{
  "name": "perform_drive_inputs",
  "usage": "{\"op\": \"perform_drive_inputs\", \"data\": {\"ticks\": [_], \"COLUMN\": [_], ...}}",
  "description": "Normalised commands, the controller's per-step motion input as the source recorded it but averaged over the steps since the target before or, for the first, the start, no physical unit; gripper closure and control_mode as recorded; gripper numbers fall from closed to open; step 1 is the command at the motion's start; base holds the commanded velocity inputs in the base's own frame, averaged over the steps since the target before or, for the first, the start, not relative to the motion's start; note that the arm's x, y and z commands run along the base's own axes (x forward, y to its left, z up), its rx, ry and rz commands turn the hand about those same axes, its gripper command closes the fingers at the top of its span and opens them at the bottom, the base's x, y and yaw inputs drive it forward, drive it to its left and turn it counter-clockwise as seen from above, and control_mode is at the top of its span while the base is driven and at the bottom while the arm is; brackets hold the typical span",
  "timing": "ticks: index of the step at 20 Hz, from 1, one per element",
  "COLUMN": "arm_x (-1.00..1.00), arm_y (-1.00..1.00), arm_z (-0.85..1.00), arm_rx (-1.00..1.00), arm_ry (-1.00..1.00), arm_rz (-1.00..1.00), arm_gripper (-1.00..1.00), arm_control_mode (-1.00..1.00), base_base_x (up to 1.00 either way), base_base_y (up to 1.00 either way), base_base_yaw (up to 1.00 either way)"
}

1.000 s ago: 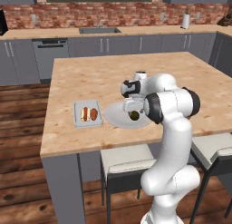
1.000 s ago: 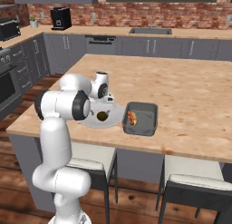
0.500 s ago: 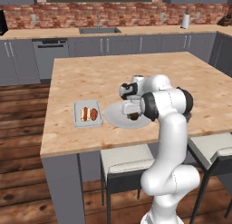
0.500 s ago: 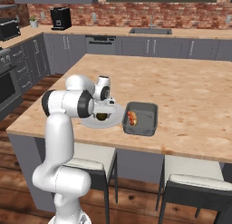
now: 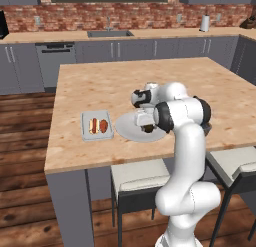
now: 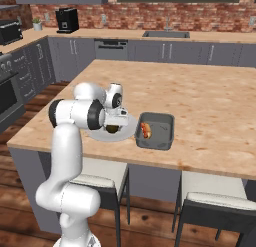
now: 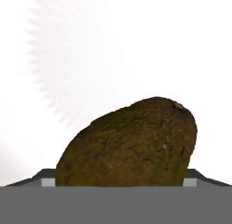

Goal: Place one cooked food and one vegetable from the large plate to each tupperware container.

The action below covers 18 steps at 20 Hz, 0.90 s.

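Moved: arm has dipped lower over the plate since a second ago.
Worktop (image 5: 150, 81): carries plate and both trays.
Plate (image 5: 127, 127): centre, near edge; a brown lumpy vegetable (image 7: 131, 143) on it.
Left tray (image 5: 97, 125): one cooked piece, one reddish-brown vegetable.
Right tray (image 6: 156, 130): one cooked piece.
Claw (image 6: 116, 127): right over the vegetable; spread or gripping, cannot tell.
Left: the one vegetable, for the right tray.
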Motion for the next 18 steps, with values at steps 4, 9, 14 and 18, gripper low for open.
{"op": "perform_drive_inputs", "data": {"ticks": [4, 9, 14, 18], "arm_x": [-0.73, -0.27, -0.09, -0.03], "arm_y": [-0.42, -0.44, -0.86, -0.82], "arm_z": [0.52, 0.95, 0.34, 0.27], "arm_rx": [0.0, -0.04, -0.03, -0.04], "arm_ry": [-0.07, -0.25, -0.22, -0.11], "arm_rz": [-0.01, 0.0, 0.0, 0.0], "arm_gripper": [1.0, 1.0, 1.0, 1.0], "arm_control_mode": [-1.0, -1.0, -1.0, -1.0], "base_base_x": [0.0, 0.0, 0.0, 0.0], "base_base_y": [0.0, 0.0, 0.0, 0.0], "base_base_yaw": [0.0, 0.0, 0.0, 0.0]}}
